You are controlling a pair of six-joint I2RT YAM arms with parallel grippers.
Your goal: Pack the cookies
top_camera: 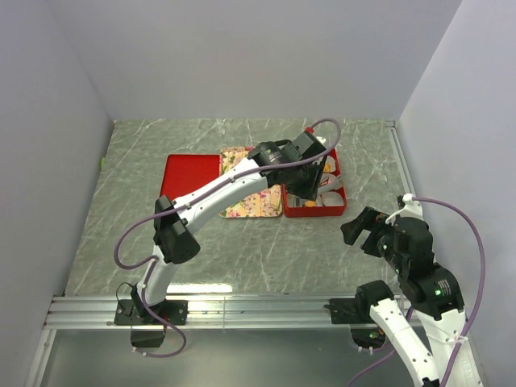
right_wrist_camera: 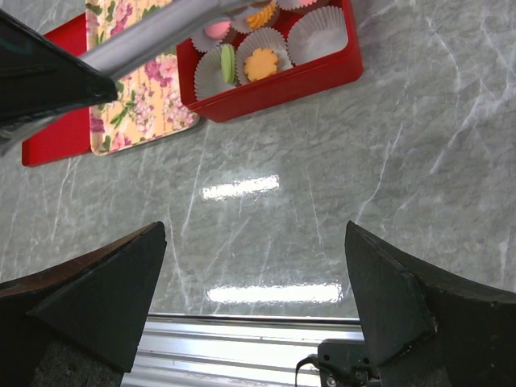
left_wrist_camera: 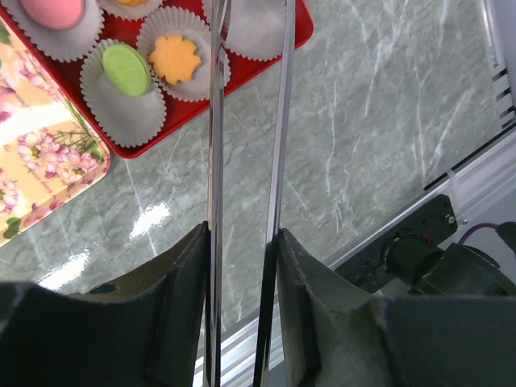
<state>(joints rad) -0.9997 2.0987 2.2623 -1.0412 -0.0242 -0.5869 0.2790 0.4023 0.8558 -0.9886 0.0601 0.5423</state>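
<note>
left gripper [left_wrist_camera: 242, 266] clamps tongs [left_wrist_camera: 282, 121] over red box [right_wrist_camera: 282, 87]; i count at least five cookies [left_wrist_camera: 176, 58] cupped, near-right cup [left_wrist_camera: 251, 32] empty. right gripper [right_wrist_camera: 256, 234] wide, idle.

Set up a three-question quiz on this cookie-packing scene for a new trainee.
1. True or false: the right gripper holds a cookie.
2. What does the left gripper grip? A) long metal tongs B) a spoon C) a brush
3. Fill in: in the red rectangular box, the round green cookie sits in a white pleated paper cup next to a flower-shaped cookie coloured ___.
Key: 1 false; 2 A; 3 orange.
</note>
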